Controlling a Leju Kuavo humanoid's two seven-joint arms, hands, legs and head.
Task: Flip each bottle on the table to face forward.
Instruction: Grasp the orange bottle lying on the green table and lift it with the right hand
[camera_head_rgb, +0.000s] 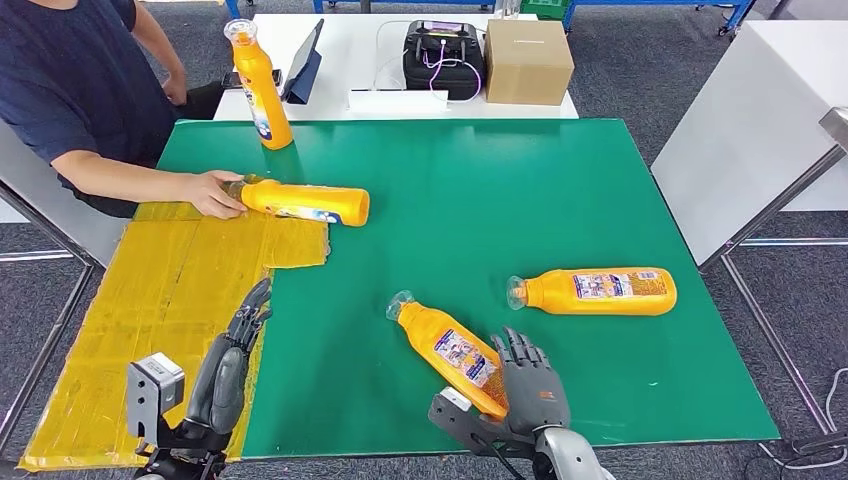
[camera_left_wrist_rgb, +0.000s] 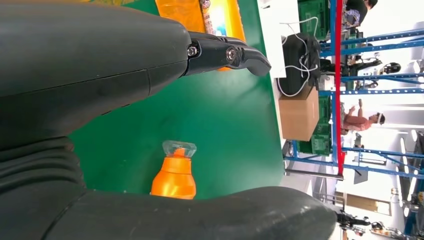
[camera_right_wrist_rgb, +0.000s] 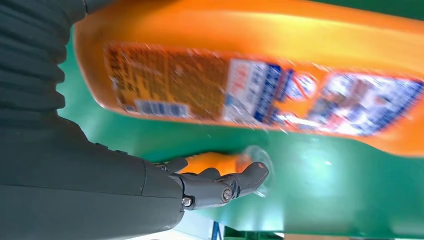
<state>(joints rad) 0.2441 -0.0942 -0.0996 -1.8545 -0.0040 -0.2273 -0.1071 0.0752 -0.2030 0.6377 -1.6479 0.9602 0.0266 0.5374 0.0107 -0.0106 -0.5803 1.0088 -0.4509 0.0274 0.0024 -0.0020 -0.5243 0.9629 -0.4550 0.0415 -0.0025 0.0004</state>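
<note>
I count four orange bottles on my green counter (camera_head_rgb: 560, 190), each with a clear cap; I cannot tell what is inside them. One stands upright (camera_head_rgb: 260, 72) at the far left edge. One lies near it (camera_head_rgb: 305, 201), its cap end under a person's hand (camera_head_rgb: 213, 193). One lies at the right (camera_head_rgb: 595, 291), printed label up. The nearest bottle (camera_head_rgb: 452, 352) lies slanted, label up, with my right hand (camera_head_rgb: 532, 385) against its base, fingers extended; I cannot tell whether it grips. My left hand (camera_head_rgb: 235, 355) holds nothing, fingers loosely extended over the yellow cardboard (camera_head_rgb: 150, 300). A closed brown box (camera_head_rgb: 528, 60) sits on the white table beyond.
</note>
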